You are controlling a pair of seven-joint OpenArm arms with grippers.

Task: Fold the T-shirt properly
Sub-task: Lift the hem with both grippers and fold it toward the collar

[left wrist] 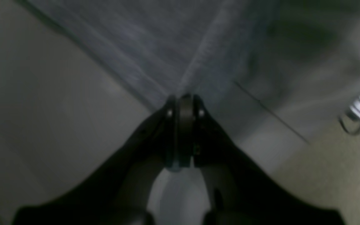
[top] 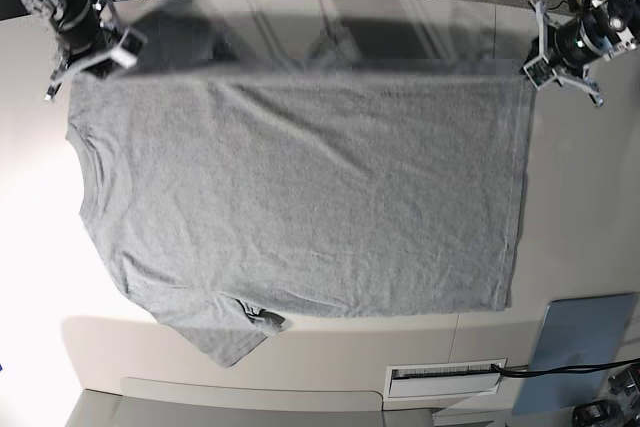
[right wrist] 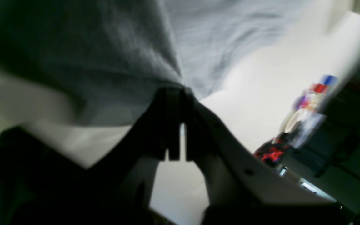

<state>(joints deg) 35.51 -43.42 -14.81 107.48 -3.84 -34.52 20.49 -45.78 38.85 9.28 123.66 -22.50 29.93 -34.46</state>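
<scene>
Both arms are raised at the far edge of the surface (top: 560,217), one at each far corner of the T-shirt (top: 300,207). In the base view the right end effector (top: 118,50) sits at the upper left of the picture, its wrist angled in toward the cloth, and the left end effector (top: 535,71) sits at the upper right, also pointing in toward the garment. The T-shirt is spread plain side up across the middle of the surface, its collar end toward the picture's left and its hem toward the right; one short sleeve lies flat near the front edge at lower left. Its far edge is blurred and looks lifted off the surface, stretched in a line between the two end effectors, with a shadow on the surface behind it. In the left wrist view the left end effector (left wrist: 184,100) has its fingers pressed together on a corner of the grey fabric (left wrist: 155,47), which fans away from the tips. In the right wrist view the right end effector (right wrist: 175,90) is likewise pinched shut on the cloth (right wrist: 111,56), which drapes up and over the fingertips. A blue-grey sheet (top: 585,337) lies flat at the near right of the surface, apart from the T-shirt.
</scene>
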